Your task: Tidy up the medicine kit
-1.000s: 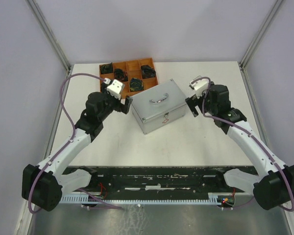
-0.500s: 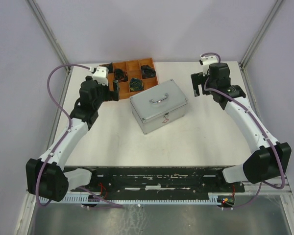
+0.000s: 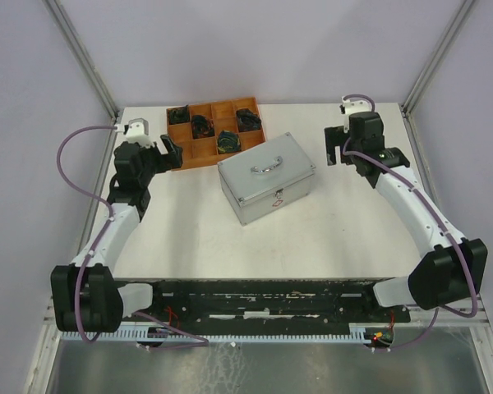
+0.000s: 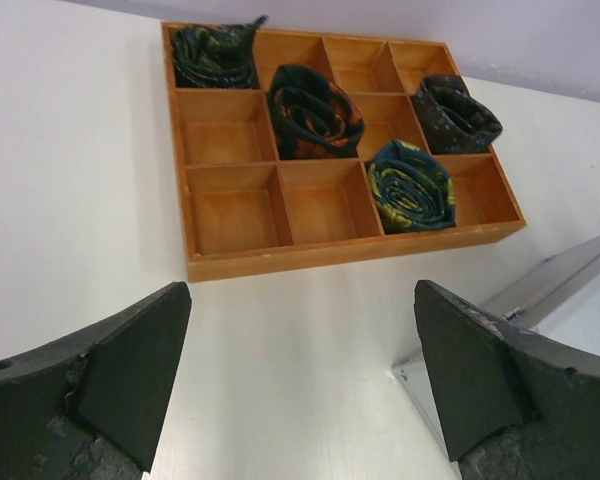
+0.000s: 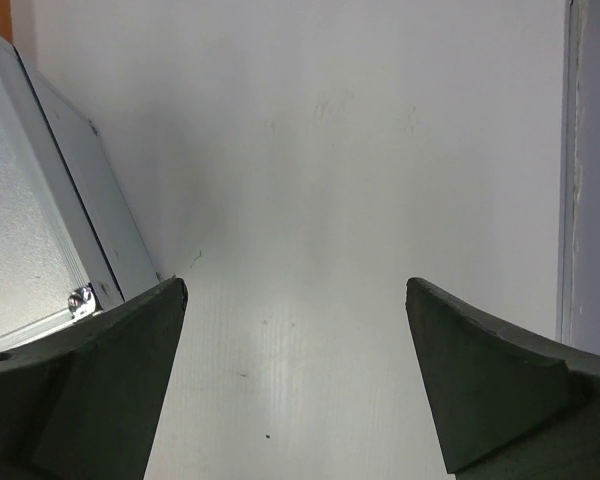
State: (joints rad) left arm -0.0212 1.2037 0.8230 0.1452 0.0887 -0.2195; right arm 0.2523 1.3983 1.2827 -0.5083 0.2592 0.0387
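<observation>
The medicine kit [image 3: 267, 176], a silver-grey aluminium case with a metal top handle and a small red mark on its front, sits shut in the middle of the table. My left gripper [image 3: 172, 153] hovers to its left, just in front of the wooden tray, jaws wide open and empty. The left wrist view shows this gripper [image 4: 305, 385] over bare table, with a corner of the kit [image 4: 565, 290] at the right. My right gripper [image 3: 333, 146] stands open and empty off the kit's far right corner. Its wrist view [image 5: 295, 385] has the kit's side [image 5: 30, 200] at the left.
A brown wooden compartment tray [image 3: 199, 153] lies at the back left, behind the kit. Several dark rolled fabric pieces [image 4: 412, 186] sit in its cells; other cells are empty. The table's right edge rail [image 5: 572, 160] runs close to my right gripper.
Both arms have drawn away from the kit's sides. The left gripper swung left and back toward the tray's near edge; the right gripper rose toward the far right. Both stayed open.
</observation>
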